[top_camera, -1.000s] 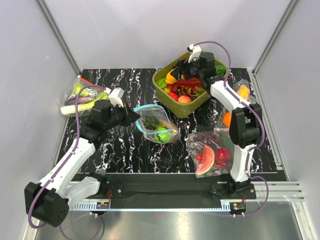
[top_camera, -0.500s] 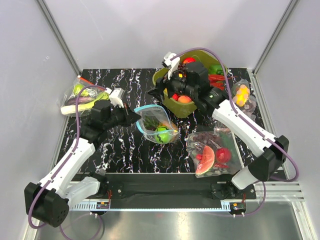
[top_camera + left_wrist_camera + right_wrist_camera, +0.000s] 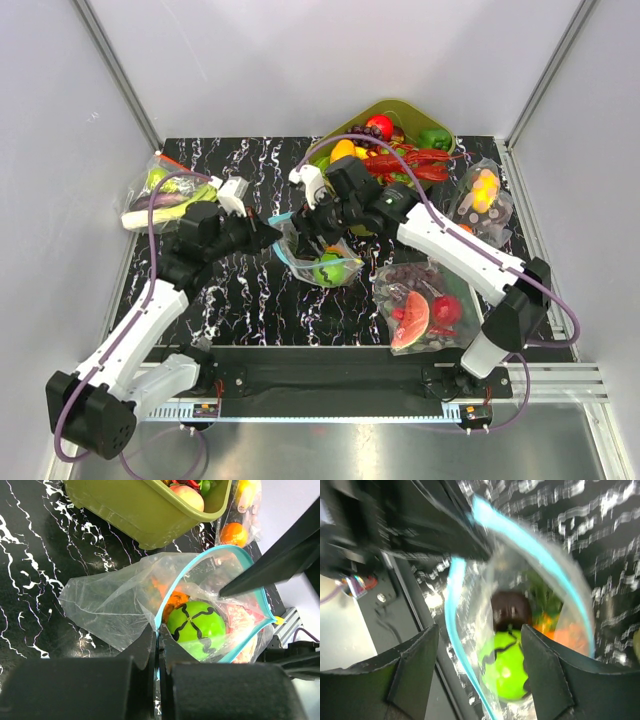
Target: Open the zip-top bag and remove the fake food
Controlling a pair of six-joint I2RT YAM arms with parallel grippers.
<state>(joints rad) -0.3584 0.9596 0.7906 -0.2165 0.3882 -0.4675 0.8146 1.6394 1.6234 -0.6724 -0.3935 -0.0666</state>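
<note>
On the black counter [image 3: 250, 300], the left pincer [image 3: 156, 639] pinches the rim of the zip-top bag [image 3: 105, 605]. The right pincer [image 3: 480, 652], spread wide over the green ball [image 3: 196, 622], might grab plastic and tug the bag loose.

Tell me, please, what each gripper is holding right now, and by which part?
The left gripper is shut on the zip-top bag, pinching its teal zip strip at the mouth. The right gripper is open above that mouth and holds nothing.
</note>
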